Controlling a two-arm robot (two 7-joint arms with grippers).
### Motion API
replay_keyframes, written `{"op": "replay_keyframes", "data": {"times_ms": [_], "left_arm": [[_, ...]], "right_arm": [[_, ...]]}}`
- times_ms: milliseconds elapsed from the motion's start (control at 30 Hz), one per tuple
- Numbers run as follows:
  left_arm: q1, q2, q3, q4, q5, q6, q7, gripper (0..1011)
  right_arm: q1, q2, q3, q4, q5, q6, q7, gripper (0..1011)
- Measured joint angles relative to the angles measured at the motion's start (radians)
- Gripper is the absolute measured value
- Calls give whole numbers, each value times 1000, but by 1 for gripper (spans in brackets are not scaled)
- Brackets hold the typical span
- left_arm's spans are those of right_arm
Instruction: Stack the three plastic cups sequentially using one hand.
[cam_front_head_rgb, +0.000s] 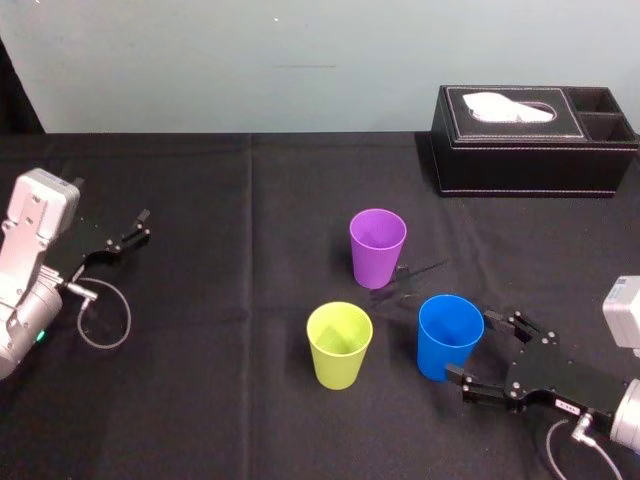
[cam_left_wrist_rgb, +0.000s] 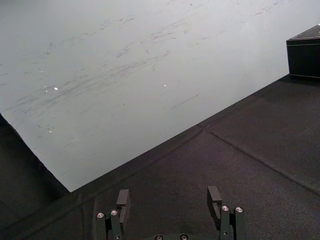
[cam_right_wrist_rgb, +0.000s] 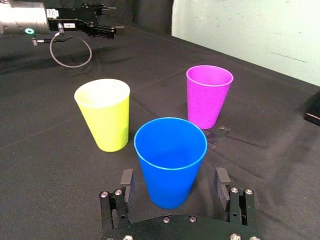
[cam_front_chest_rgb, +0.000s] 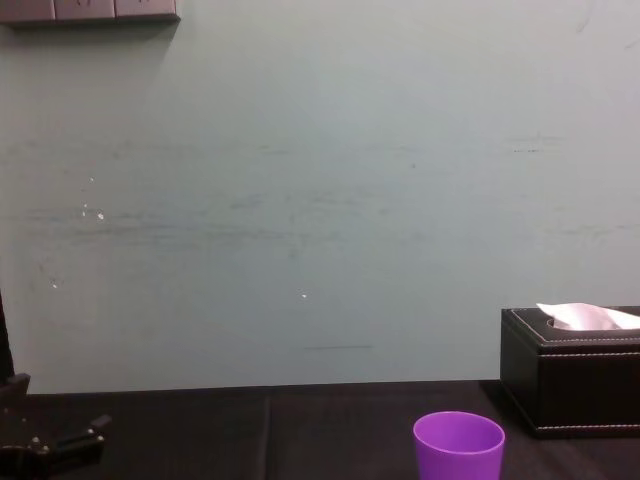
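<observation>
Three plastic cups stand upright on the black tablecloth: a purple one (cam_front_head_rgb: 377, 245) (cam_right_wrist_rgb: 208, 95) (cam_front_chest_rgb: 459, 447) farthest back, a yellow-green one (cam_front_head_rgb: 339, 345) (cam_right_wrist_rgb: 104, 115) at the front left, and a blue one (cam_front_head_rgb: 449, 335) (cam_right_wrist_rgb: 170, 160) at the front right. My right gripper (cam_front_head_rgb: 472, 347) (cam_right_wrist_rgb: 174, 181) is open and low at the table, its fingers (cam_right_wrist_rgb: 127, 181) standing on either side of the blue cup's lower part with a gap on each side. My left gripper (cam_front_head_rgb: 138, 228) (cam_left_wrist_rgb: 169, 199) rests open at the far left, holding nothing.
A black tissue box (cam_front_head_rgb: 530, 140) (cam_front_chest_rgb: 570, 375) with a white tissue sits at the back right by the wall. A grey cable loop (cam_front_head_rgb: 105, 320) lies beside the left arm. Bare cloth stretches between the left arm and the cups.
</observation>
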Motion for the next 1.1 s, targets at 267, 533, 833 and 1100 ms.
{"op": "replay_keyframes", "data": {"times_ms": [267, 533, 833, 1100], "left_arm": [[0, 0, 0, 0, 0, 0, 0, 1011], [0, 0, 0, 0, 0, 0, 0, 1011], [0, 0, 0, 0, 0, 0, 0, 1011], [0, 0, 0, 0, 0, 0, 0, 1011]], "right_arm": [[37, -16, -32, 17, 1, 3, 7, 1004], [67, -32, -59, 32, -1, 9, 6, 1004], [71, -35, -63, 36, -3, 10, 4, 1004], [69, -33, -61, 34, -3, 10, 3, 890]]}}
